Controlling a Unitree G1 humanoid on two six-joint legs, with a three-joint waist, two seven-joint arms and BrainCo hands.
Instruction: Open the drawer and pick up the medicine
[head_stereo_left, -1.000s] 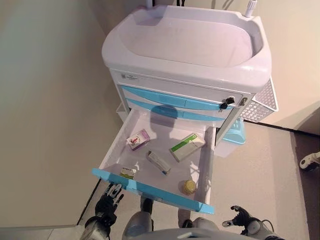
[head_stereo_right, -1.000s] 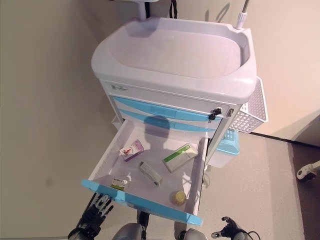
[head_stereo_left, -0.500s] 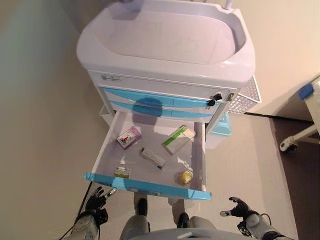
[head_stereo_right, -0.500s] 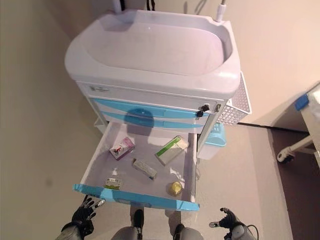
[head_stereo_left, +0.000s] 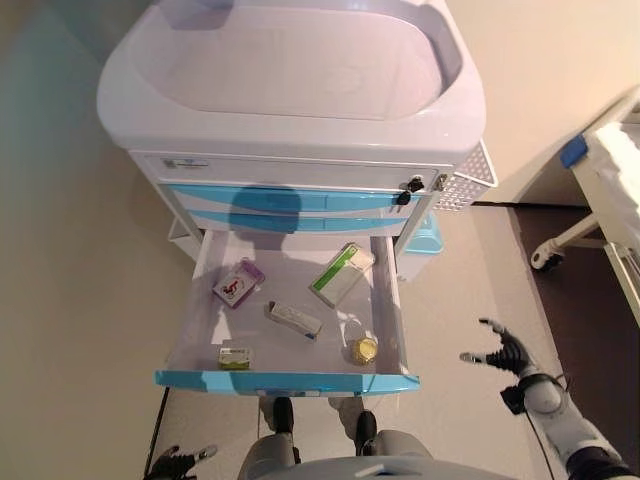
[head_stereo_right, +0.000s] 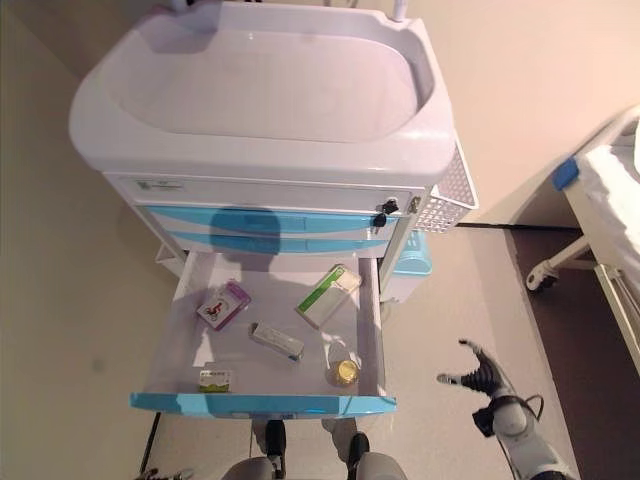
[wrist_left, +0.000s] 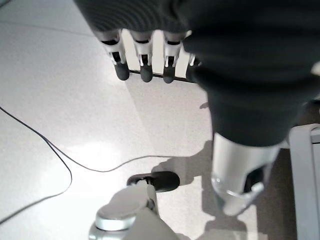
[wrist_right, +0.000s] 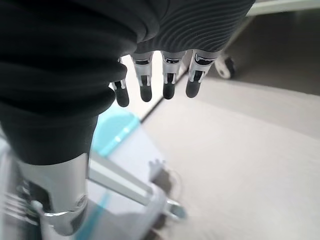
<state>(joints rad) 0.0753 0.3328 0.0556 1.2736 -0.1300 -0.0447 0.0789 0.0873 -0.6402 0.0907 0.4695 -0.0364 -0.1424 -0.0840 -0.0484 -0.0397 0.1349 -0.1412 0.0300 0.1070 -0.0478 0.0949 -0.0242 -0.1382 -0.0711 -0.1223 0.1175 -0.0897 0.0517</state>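
The bottom drawer (head_stereo_left: 286, 380) of a white and blue cart stands pulled out. Inside lie a pink-purple box (head_stereo_left: 238, 282), a green and white box (head_stereo_left: 341, 273), a small white box (head_stereo_left: 294, 319), a small green-labelled box (head_stereo_left: 235, 357) and a yellow-capped bottle (head_stereo_left: 363, 350). My right hand (head_stereo_left: 503, 349) is open and empty in the air to the right of the drawer, level with its front. My left hand (head_stereo_left: 178, 463) is low at the bottom edge, below the drawer front's left end, open and empty over the floor.
The cart has a white basin top (head_stereo_left: 290, 75) and two shut blue drawers (head_stereo_left: 300, 200) above, with a key lock (head_stereo_left: 408, 186). A white mesh basket (head_stereo_left: 465, 180) hangs on its right side. A bed frame with a castor (head_stereo_left: 545, 258) stands at the right.
The view has shifted, so the cart sits further left and higher. My right hand has risen and moved out to the right of the drawer. My left hand has dropped lower.
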